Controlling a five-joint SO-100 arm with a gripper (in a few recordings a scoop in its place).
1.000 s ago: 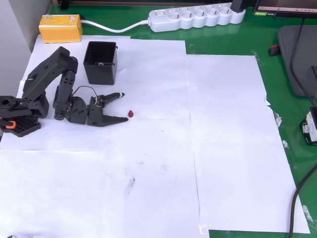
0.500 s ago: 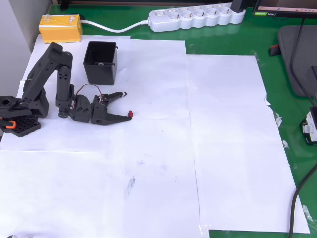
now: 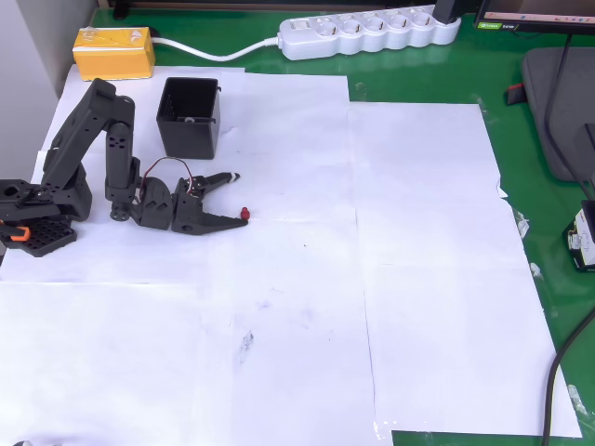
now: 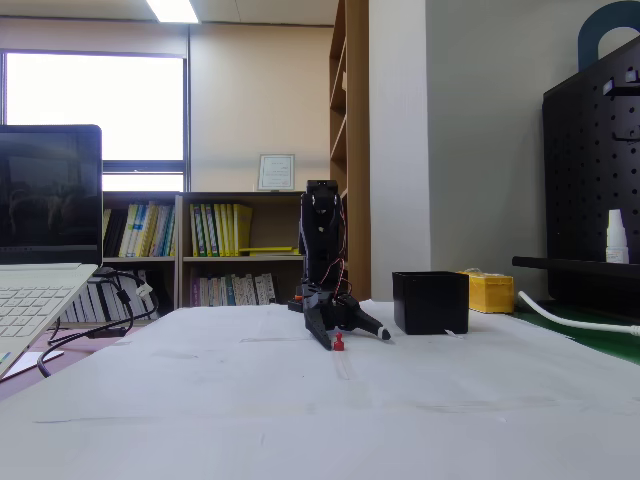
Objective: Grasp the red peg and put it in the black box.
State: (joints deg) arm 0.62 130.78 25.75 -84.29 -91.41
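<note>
Presently: end effector [image 3: 234, 198] spread open, empty, lower fingertip touching red peg [image 3: 244, 213]; grasp and transfer to black box [image 3: 190, 117] outstanding.

Black jointed arm [image 3: 102, 139], pointed pincer [image 3: 238, 196], thin looping cable

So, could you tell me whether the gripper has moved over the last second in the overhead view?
Yes. The gripper has advanced rightward, away from the yellow block, reaching the red peg.
</note>
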